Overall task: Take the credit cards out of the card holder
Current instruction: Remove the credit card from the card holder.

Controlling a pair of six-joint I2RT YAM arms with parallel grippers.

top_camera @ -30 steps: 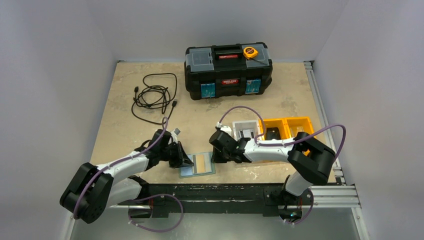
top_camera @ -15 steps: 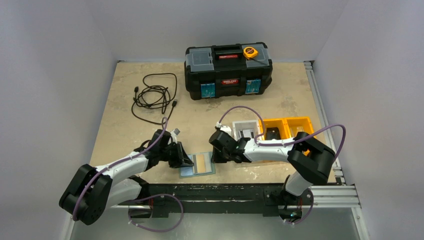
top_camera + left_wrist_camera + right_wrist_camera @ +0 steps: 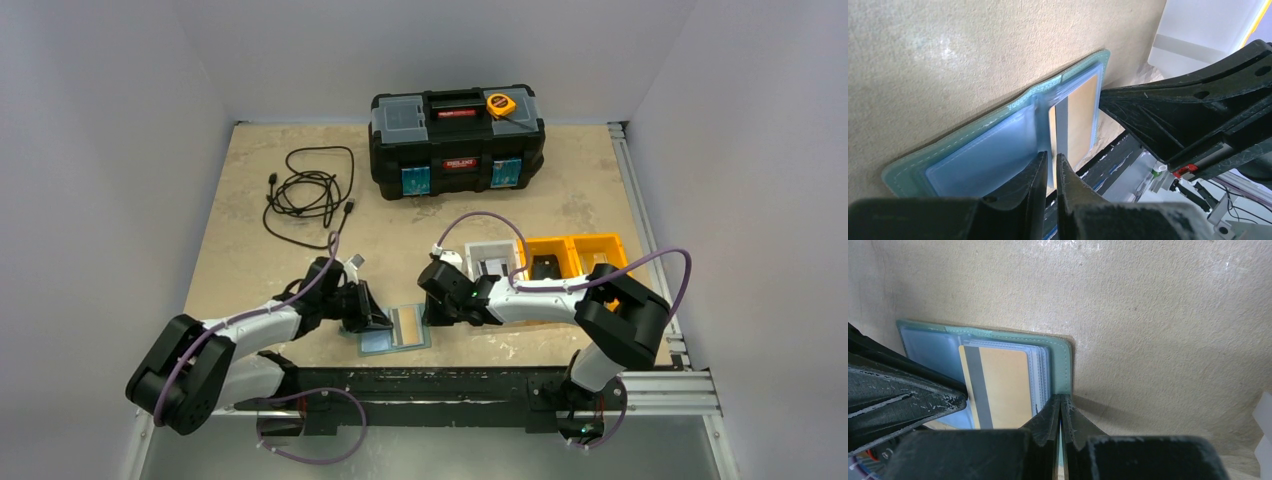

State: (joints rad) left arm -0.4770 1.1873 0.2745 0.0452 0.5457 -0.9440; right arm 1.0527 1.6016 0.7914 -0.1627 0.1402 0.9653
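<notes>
- Presently on my top view: card holder (image 3: pixel 395 328), teal, lying open and flat on the table (image 3: pixel 250 250) at six o'clock, near the edge by the arm bases.
- Tan-orange card (image 3: pixel 404 323): sits in the holder's right half. On my right wrist view the card (image 3: pixel 1003 385) shows a grey stripe along one side and lies over a stack of pale blue sleeves, with the holder's teal border (image 3: pixel 1063 365) just beyond it.
- Left gripper (image 3: pixel 372 318): at nine o'clock of the holder, low over it. On my left wrist view the gripper (image 3: pixel 1050 156) has its jaws drawn almost together, only a thin slit between them, right at the near edge of the card (image 3: pixel 1083 120) and the blue pocket (image 3: pixel 983 160). I cannot tell whether it is pinching anything.
- Right gripper (image 3: pixel 432 308): at three o'clock of the holder. On its own camera the gripper (image 3: pixel 1060 399) is clenched tight, tips meeting at the holder's teal border.
- Toolbox (image 3: pixel 457 142): black, at twelve o'clock, with a yellow tape measure (image 3: pixel 501 104) on its lid.
- Cable (image 3: pixel 308 192): black, loosely coiled, at ten o'clock.
- White bin (image 3: pixel 492 258) and orange bins (image 3: pixel 575 255): side by side at two o'clock of the holder.
</notes>
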